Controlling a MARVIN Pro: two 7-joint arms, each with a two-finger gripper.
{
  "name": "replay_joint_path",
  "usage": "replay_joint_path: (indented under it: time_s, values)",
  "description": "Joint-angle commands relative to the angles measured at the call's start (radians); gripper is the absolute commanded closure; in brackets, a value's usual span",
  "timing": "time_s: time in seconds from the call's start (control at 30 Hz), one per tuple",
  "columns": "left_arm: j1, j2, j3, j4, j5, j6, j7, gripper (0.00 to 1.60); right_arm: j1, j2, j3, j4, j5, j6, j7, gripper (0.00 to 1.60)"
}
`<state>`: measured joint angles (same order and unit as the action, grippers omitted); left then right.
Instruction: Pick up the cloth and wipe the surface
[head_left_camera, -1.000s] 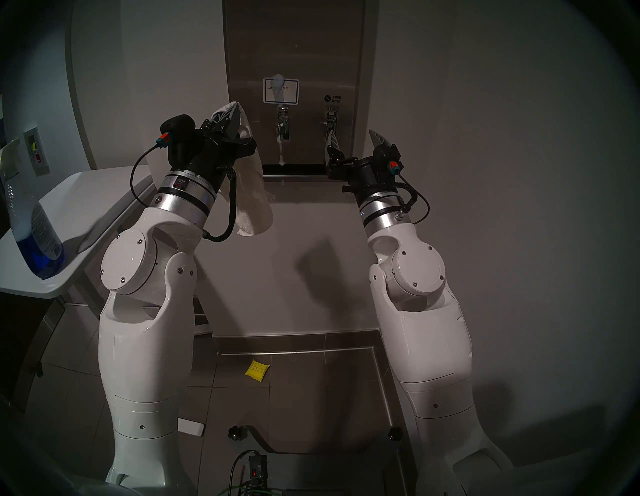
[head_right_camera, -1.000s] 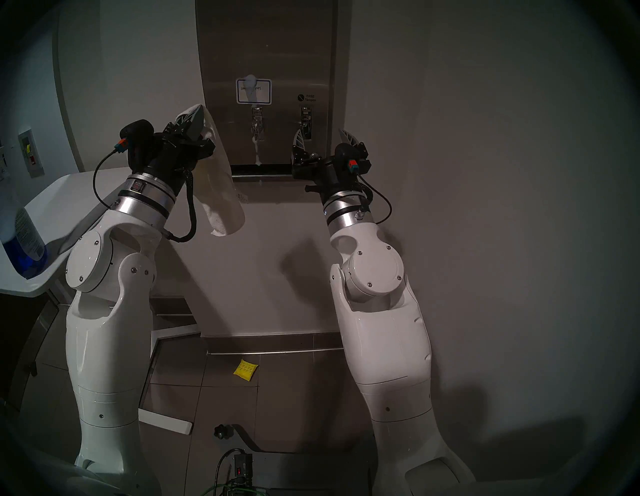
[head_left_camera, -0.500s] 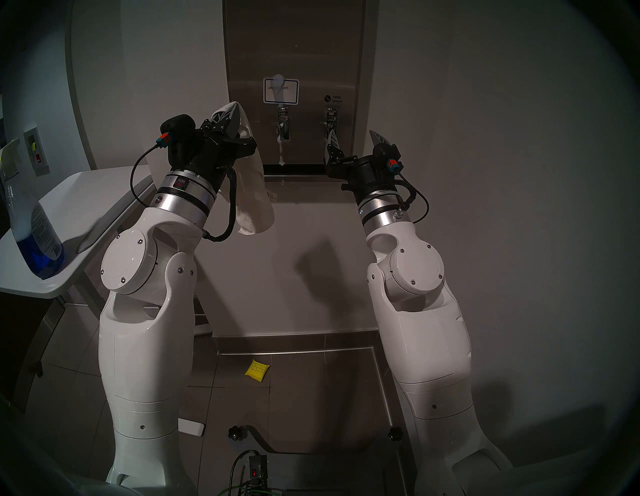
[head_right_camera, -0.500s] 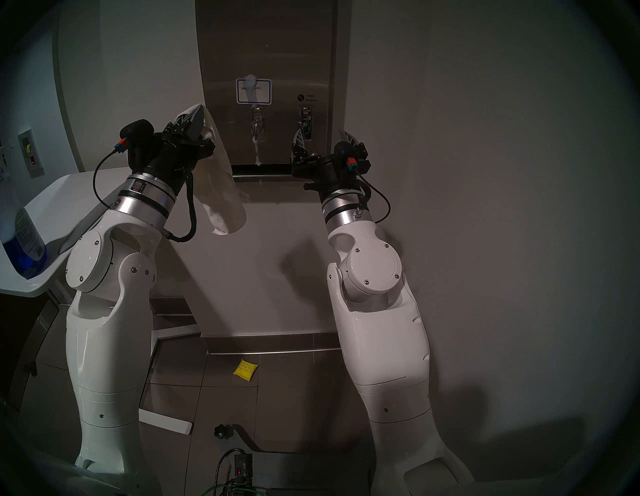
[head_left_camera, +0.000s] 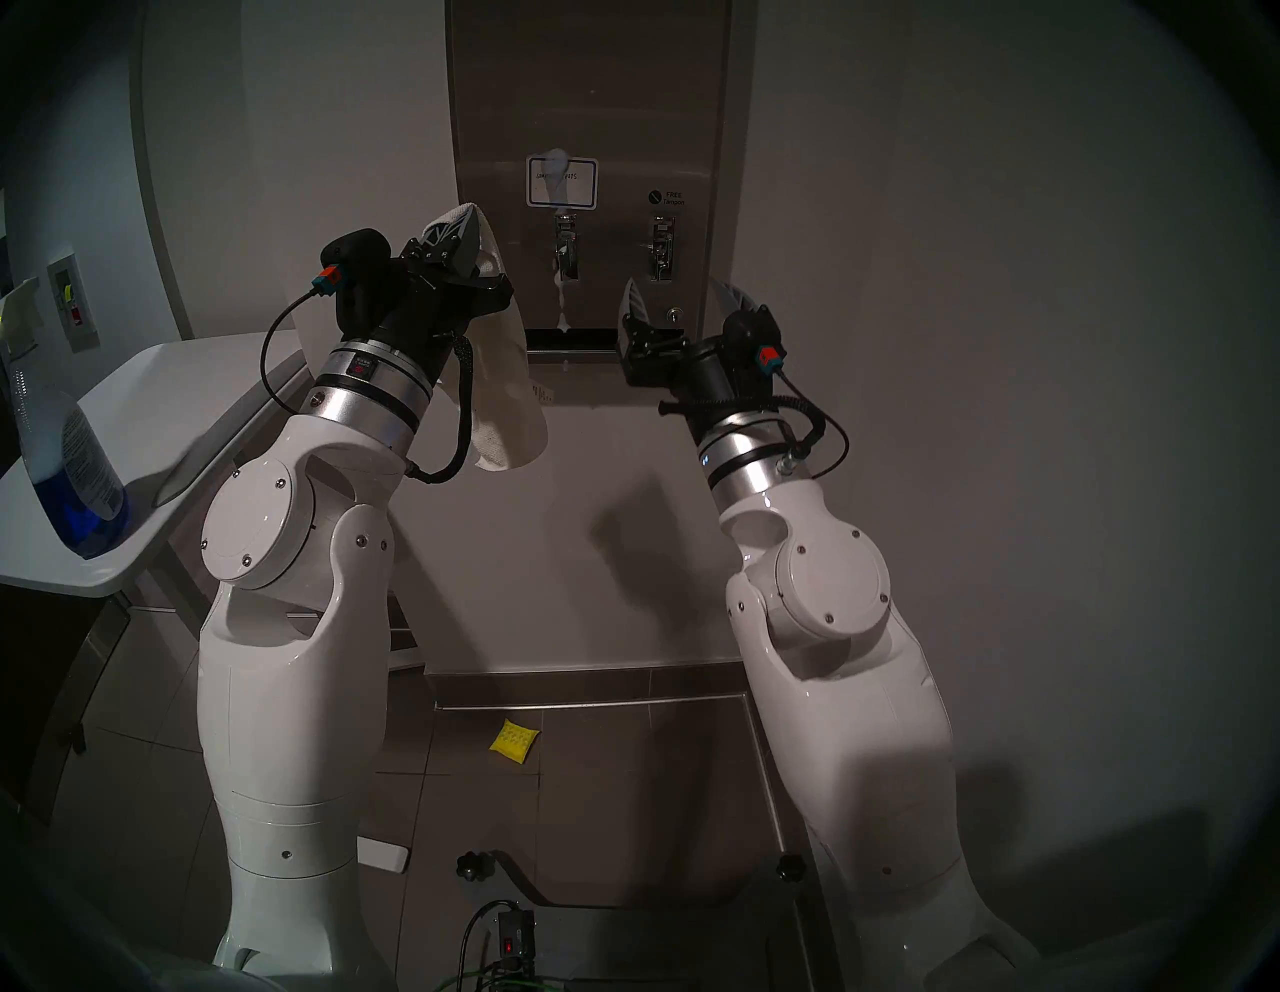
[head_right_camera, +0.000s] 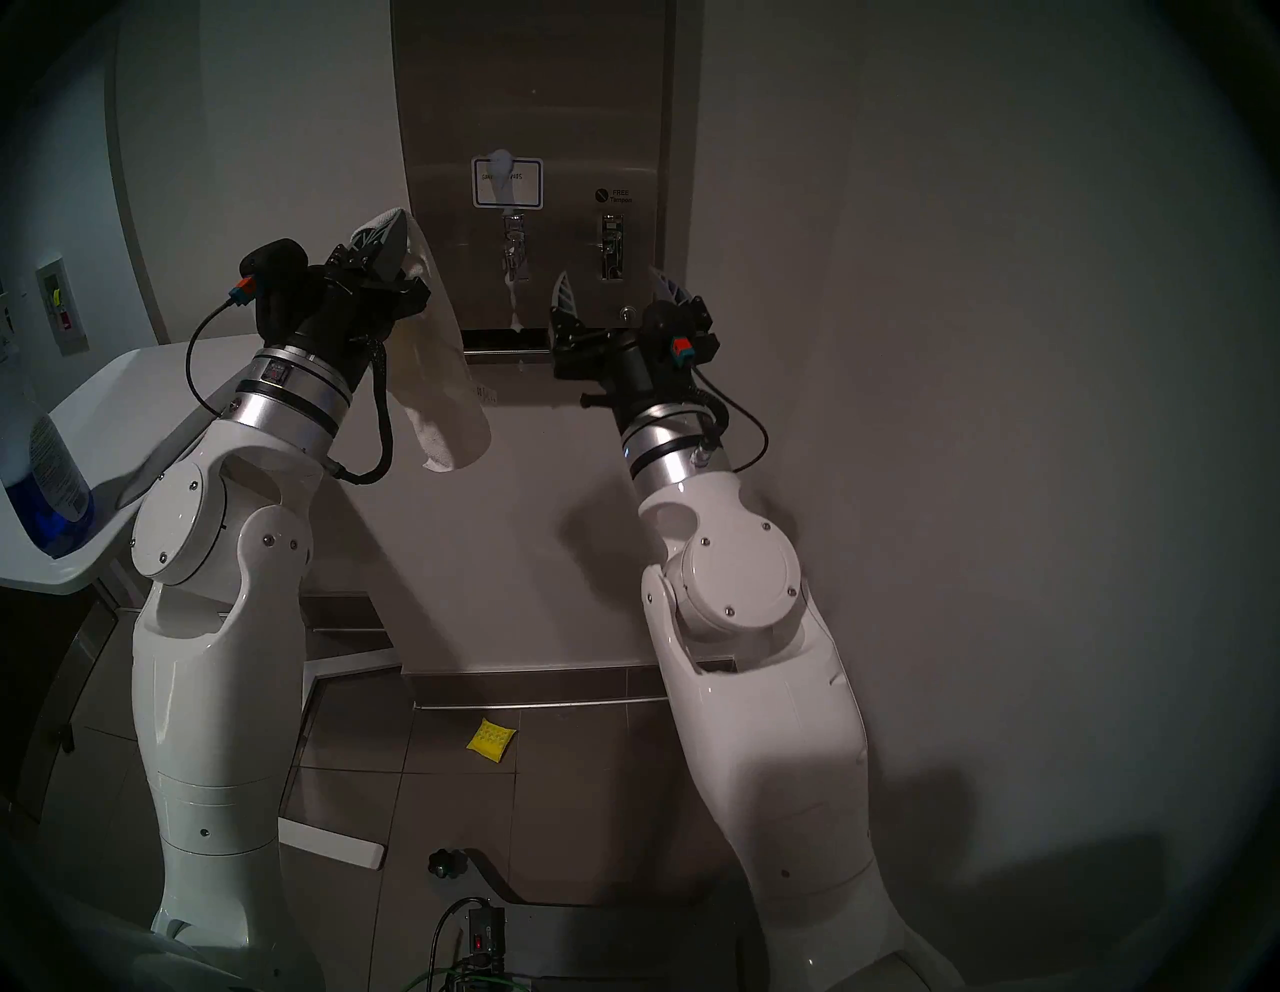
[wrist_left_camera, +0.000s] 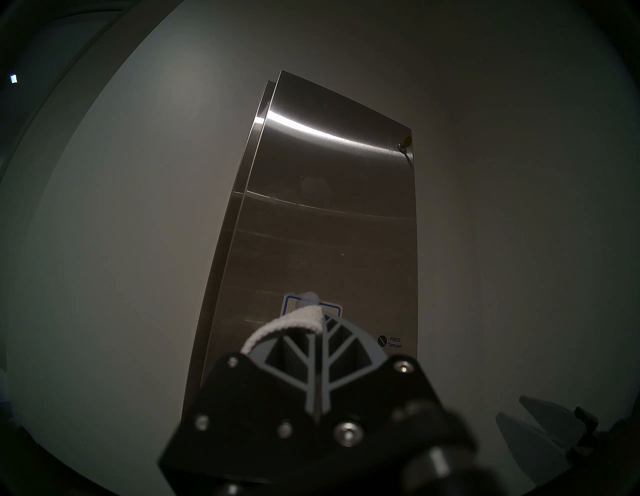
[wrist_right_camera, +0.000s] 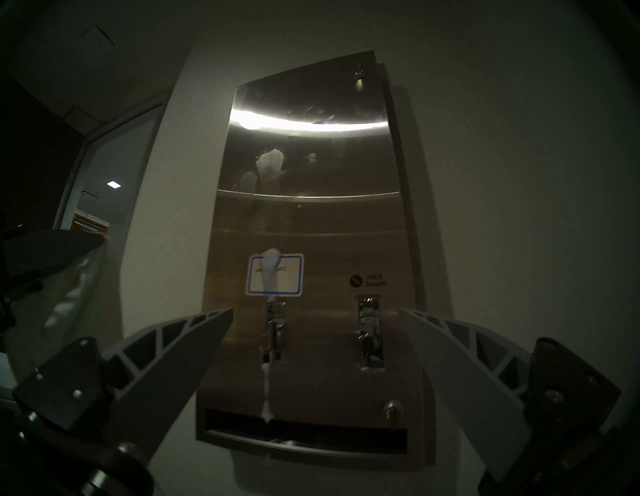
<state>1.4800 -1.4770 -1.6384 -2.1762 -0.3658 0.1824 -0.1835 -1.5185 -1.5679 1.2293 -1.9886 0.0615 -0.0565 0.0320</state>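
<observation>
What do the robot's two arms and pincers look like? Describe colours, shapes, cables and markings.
Both arms have glossy white rounded shells with round screwed joint caps, silver wrist rings and black wrist units. Looping black cables run to red-and-teal connectors. The left pincer and right pincer have pale grey, pointed, truss-ribbed fingers.

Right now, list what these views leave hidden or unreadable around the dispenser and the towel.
- Label writing: too small, crossed by a white foam streak in every view.
- Dispenser top: cut off in both head views.
- Whether the towel touches the steel: the left gripper hides the gap.
- Slot inside: too dark.
</observation>
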Motion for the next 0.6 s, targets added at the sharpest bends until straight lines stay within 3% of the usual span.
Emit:
replay_joint_path:
  time_s: [0.0, 0.2, 0.57]
  values:
    - [-0.03, -0.001, 0.0, -0.026, 0.0, -0.012, -0.001, 1.6, -0.119, 0.103, -0.052, -0.106, 0.057, -0.027, 0.01, 0.0]
    - [-0.031, -0.003, -0.001, -0.026, 0.002, -0.012, -0.003, 1.6, -0.211, 0.144, -0.077, -0.167, 0.102, -0.026, 0.077, 0.0]
    - [-0.032, -0.006, -0.001, -0.026, 0.005, -0.012, -0.005, 1.6, -0.218, 0.168, -0.147, -0.164, 0.137, 0.012, 0.151, 0.0]
